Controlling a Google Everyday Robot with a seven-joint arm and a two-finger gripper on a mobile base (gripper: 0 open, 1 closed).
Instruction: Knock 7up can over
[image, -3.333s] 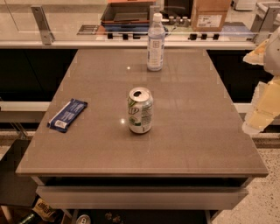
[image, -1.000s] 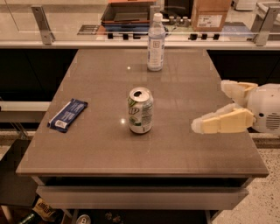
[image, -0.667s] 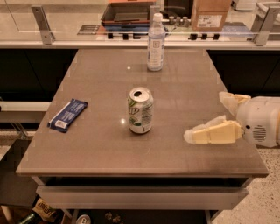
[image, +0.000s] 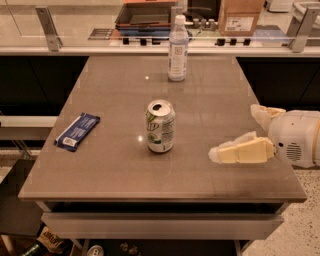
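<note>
Spread gripper (image: 233, 132) — right of upright 7up can (image: 160, 126).

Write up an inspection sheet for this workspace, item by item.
Surface: brown table, flat top.
Job's things: 7up can upright near the table's middle, opening upward.
Clutter: plastic bottle upright at the far edge; blue wrapper flat near the left edge.
Grippers: gripper open, right of the can, apart from it.
Cables: nothing seen.
Surroundings: counter behind the table, with a cardboard box.
</note>
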